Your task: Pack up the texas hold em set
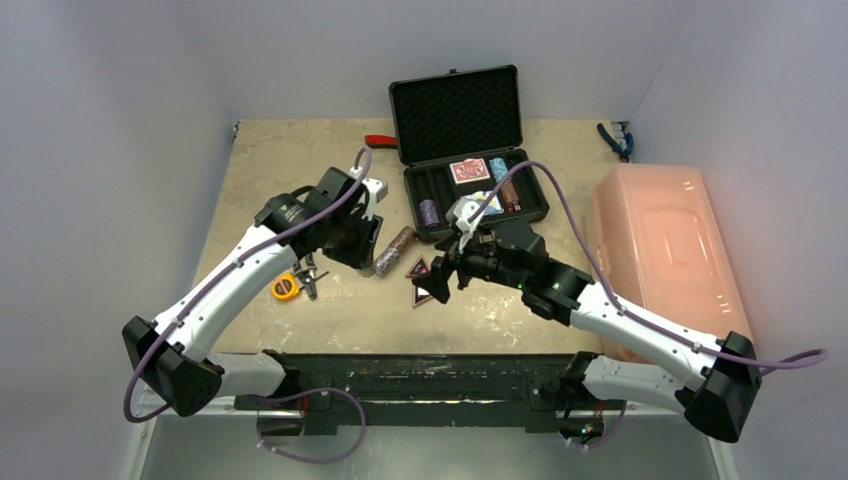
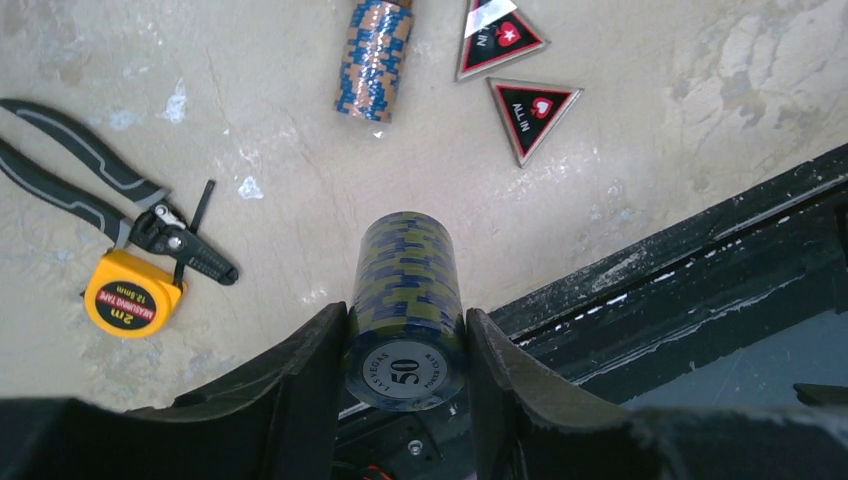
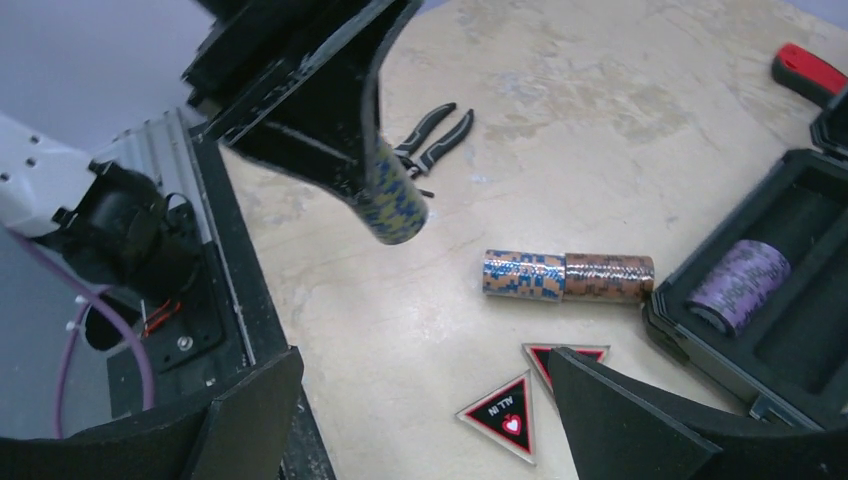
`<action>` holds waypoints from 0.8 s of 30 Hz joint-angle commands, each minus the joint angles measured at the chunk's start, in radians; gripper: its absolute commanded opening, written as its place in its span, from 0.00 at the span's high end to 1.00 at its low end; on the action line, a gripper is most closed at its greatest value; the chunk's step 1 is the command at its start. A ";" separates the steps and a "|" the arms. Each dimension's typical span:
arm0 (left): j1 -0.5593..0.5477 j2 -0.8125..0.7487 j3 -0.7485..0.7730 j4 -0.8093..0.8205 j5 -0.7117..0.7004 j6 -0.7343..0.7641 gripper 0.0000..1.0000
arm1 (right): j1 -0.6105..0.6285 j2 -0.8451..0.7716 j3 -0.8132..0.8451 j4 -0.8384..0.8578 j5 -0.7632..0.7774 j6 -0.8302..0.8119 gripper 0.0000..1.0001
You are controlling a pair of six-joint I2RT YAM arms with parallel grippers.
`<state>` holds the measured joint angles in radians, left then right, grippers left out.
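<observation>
left pincer is clamped on a blue-and-olive chip stack marked 50, holding it tilted above the desk. right pincer gapes wide, gripping nothing, over two triangular all-in markers. a blue-and-brown chip stack lies just beside the open black briefcase, which holds a purple chip stack and a red card deck.

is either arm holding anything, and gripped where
The left gripper pinches a blue-and-olive chip stack across its round sides, near the end marked 50. The right gripper is open and empty.
</observation>
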<state>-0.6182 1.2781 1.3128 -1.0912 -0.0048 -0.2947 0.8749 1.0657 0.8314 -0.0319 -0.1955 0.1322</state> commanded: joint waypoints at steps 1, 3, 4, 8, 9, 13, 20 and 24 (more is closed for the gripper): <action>-0.002 -0.008 0.071 0.056 0.094 0.116 1.00 | 0.006 -0.060 -0.086 0.197 -0.109 -0.105 0.02; 0.004 -0.014 0.071 0.076 0.153 0.135 1.00 | 0.007 -0.071 -0.134 0.269 -0.138 -0.125 0.03; 0.009 -0.017 0.071 0.085 0.196 0.145 1.00 | 0.012 -0.078 -0.157 0.305 -0.157 -0.134 0.03; 0.030 -0.019 0.070 0.111 0.381 0.176 1.00 | 0.040 -0.082 -0.228 0.428 -0.179 -0.210 0.04; 0.035 -0.018 0.065 0.119 0.417 0.180 1.00 | 0.047 -0.077 -0.237 0.449 -0.177 -0.224 0.05; 0.043 -0.031 0.025 0.165 0.521 0.185 1.00 | 0.084 -0.028 -0.239 0.494 -0.159 -0.273 0.07; 0.043 -0.074 -0.035 0.204 0.599 0.192 1.00 | 0.145 0.073 -0.210 0.550 -0.131 -0.318 0.12; 0.044 -0.097 -0.058 0.213 0.591 0.190 1.00 | 0.163 0.116 -0.198 0.587 -0.105 -0.321 0.15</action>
<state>-0.5823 1.2396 1.2594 -0.9596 0.5144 -0.1184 1.0222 1.1618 0.5888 0.4557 -0.3313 -0.1547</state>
